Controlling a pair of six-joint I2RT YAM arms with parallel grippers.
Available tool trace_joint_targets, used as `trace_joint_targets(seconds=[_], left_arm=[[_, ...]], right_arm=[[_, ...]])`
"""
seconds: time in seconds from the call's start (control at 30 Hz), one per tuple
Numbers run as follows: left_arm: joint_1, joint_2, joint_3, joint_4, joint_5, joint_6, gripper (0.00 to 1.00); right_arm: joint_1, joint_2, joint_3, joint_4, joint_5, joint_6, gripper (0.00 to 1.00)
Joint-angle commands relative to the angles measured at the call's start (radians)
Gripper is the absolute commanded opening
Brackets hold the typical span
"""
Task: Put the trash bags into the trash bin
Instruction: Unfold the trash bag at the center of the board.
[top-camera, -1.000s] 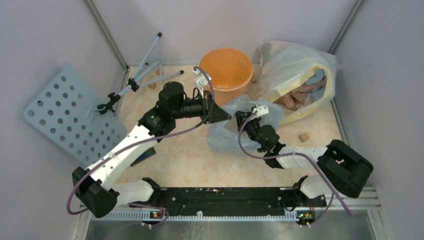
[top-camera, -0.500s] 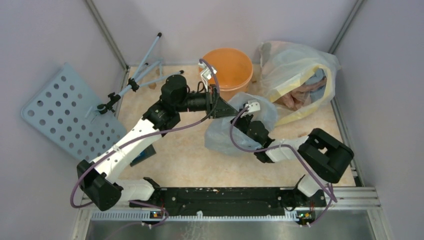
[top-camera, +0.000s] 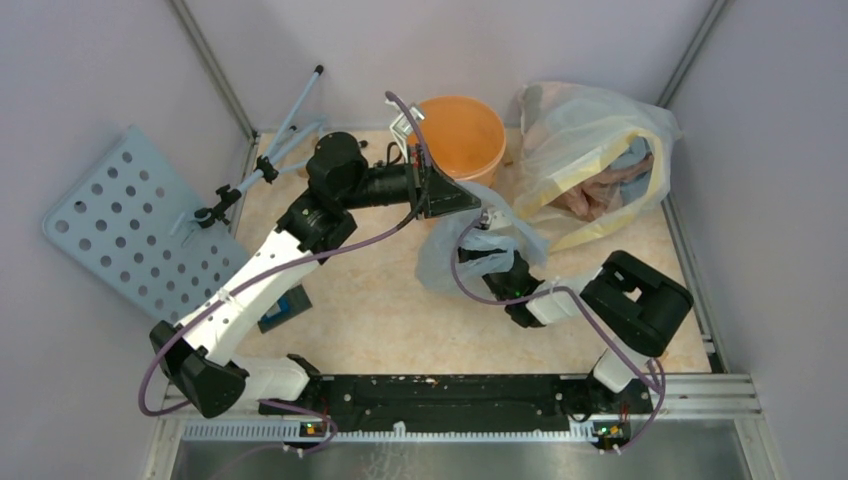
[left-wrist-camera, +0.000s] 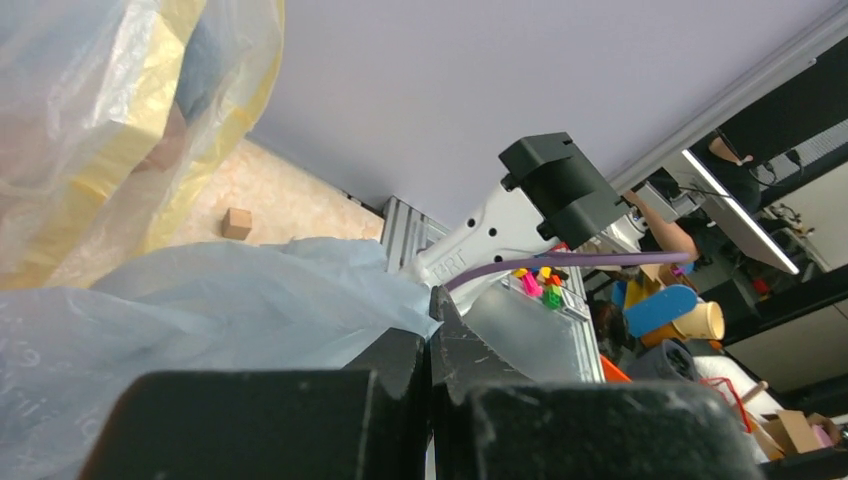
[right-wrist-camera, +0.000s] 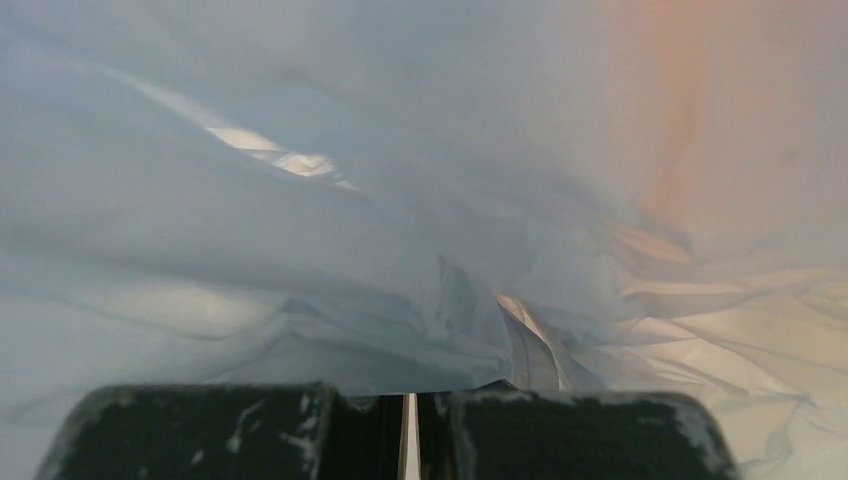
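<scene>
A grey-bluish translucent trash bag (top-camera: 470, 245) hangs crumpled just in front of the round orange trash bin (top-camera: 462, 135). My left gripper (top-camera: 470, 203) is shut on the bag's upper edge, near the bin's front rim; in the left wrist view the bag (left-wrist-camera: 200, 310) is pinched between its fingers (left-wrist-camera: 432, 340). My right gripper (top-camera: 480, 262) is inside the bag, jaws nearly closed on a fold of it (right-wrist-camera: 440, 300); the bag film fills the right wrist view.
A big clear bag with yellow edges (top-camera: 590, 150) holding cloths lies right of the bin. A small wooden block (left-wrist-camera: 236, 222) lies on the floor. A tripod (top-camera: 270, 165) and a perforated blue panel (top-camera: 130, 230) stand at the left. A dark card (top-camera: 283, 308) lies under the left arm.
My left gripper has lifted the bag's edge up and toward the bin. My right gripper has moved left and deeper into the bag, its arm folding inward.
</scene>
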Motion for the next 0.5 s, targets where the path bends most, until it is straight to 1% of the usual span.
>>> trace_joint_targets(seconds=[0.0,0.2,0.3,0.37,0.47], left_arm=[[-0.002,-0.016,0.054,-0.079,-0.062,0.092,0.00],[-0.002,-0.015,0.002,-0.109,-0.081,0.122,0.00],[-0.001,-0.009,-0.004,-0.134,-0.091,0.138,0.00],[-0.001,-0.014,-0.001,-0.165,-0.124,0.161,0.00],[0.000,-0.021,0.008,-0.212,-0.164,0.201,0.00]], right_arm=[[0.028,-0.099,-0.025,0.018,-0.021,-0.063,0.00],[0.092,-0.241,-0.028,0.018,-0.022,-0.222,0.00],[0.094,-0.295,-0.029,0.022,-0.053,-0.251,0.00],[0.095,-0.324,-0.030,0.010,-0.091,-0.266,0.00],[0.090,-0.354,-0.031,-0.027,-0.117,-0.250,0.00]])
